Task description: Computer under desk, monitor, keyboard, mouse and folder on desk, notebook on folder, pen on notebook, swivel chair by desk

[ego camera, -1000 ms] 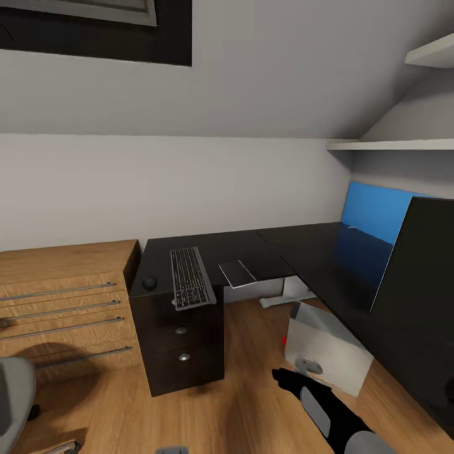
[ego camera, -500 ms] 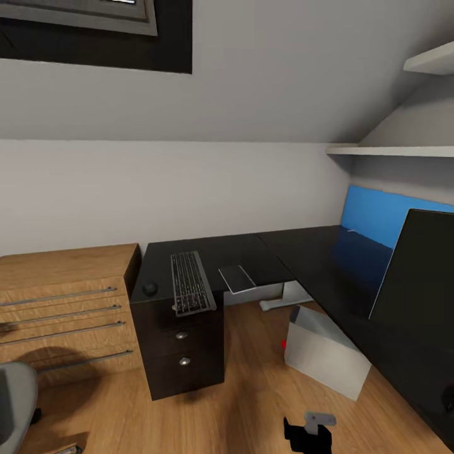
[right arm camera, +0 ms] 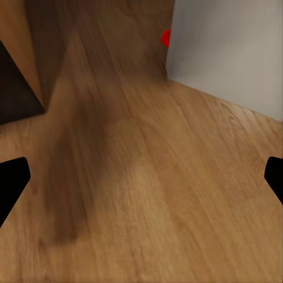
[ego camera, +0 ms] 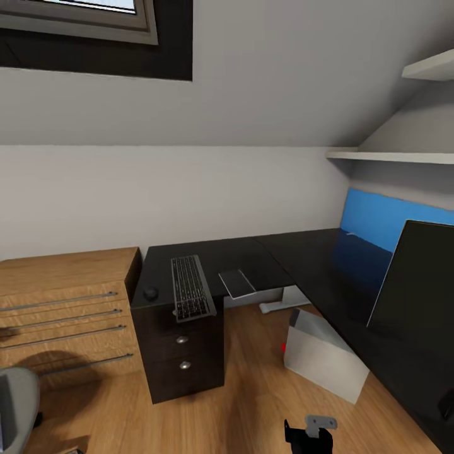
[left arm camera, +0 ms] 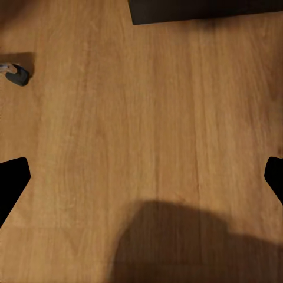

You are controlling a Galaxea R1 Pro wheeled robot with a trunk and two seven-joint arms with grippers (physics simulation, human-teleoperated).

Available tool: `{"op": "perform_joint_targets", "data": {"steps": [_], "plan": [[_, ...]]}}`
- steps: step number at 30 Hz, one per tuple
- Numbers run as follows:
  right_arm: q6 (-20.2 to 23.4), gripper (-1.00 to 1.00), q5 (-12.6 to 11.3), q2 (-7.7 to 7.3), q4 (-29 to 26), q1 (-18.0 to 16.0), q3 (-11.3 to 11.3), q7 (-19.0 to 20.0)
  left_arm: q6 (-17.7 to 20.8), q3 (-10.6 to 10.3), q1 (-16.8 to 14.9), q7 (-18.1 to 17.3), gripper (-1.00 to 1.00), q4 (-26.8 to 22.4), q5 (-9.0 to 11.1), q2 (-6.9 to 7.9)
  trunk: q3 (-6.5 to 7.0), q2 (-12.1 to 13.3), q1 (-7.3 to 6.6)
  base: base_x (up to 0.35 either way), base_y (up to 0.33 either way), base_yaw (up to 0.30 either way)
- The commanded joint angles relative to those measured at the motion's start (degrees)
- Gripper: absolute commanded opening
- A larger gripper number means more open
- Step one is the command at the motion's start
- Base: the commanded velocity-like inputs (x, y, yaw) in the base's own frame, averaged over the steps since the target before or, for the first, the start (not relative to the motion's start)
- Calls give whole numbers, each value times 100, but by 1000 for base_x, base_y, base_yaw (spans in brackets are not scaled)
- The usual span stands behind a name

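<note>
The black L-shaped desk (ego camera: 296,252) fills the room's corner. On its left wing lie the keyboard (ego camera: 191,287), jutting over the front edge, the mouse (ego camera: 151,293) to its left and the dark notebook (ego camera: 237,282) to its right. The monitor (ego camera: 416,290) stands on the right wing. The grey computer (ego camera: 325,353) sits on the floor by that wing, also in the right wrist view (right arm camera: 230,53). The swivel chair (ego camera: 12,403) shows at the lower left. Folder and pen are out of view. My left gripper (left arm camera: 141,177) and right gripper (right arm camera: 141,177) hang open over bare floor. My right arm (ego camera: 309,436) pokes in low.
A wooden drawer chest (ego camera: 63,309) adjoins the desk's black drawer unit (ego camera: 183,353). A blue wall panel (ego camera: 384,217) backs the right wing, with white shelves (ego camera: 391,153) above. A skylight (ego camera: 82,12) is overhead. A chair castor (left arm camera: 16,73) rests on the floor.
The camera has tilted up a little, so the whole picture has slid down. My right arm has drawn back from beside the computer to the picture's lower edge.
</note>
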Motion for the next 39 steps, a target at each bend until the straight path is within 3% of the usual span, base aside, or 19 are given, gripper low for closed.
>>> {"op": "perform_joint_targets", "data": {"steps": [1, 4, 5, 24, 39], "plan": [[-25, 100, -40, 5, 12, -6, 49, -18, -31, -49, -5, 31, 100, 1, 58, 2, 13, 38, -23, 0, 0, 0], [-108, 100, -44, 18, 17, -6, 50, -23, -33, -52, -5, 35, 100, 2, 55, 1, 66, 159, -89, 0, 0, 44], [-432, 100, -50, 35, 21, -1, 55, -27, -31, -65, -5, 44, 100, 2, 61, -11, 84, 199, -111, -210, -60, 257], [-494, 100, -34, 54, 26, 12, 67, -36, -34, -53, -5, 62, 100, 2, 62, -18, 361, 961, -528, -304, -119, 257], [-494, 100, -34, 46, 26, 54, 65, -27, -35, -51, -5, 55, 100, 2, 69, -18, 614, 1562, -858, -326, -119, 34]]}}
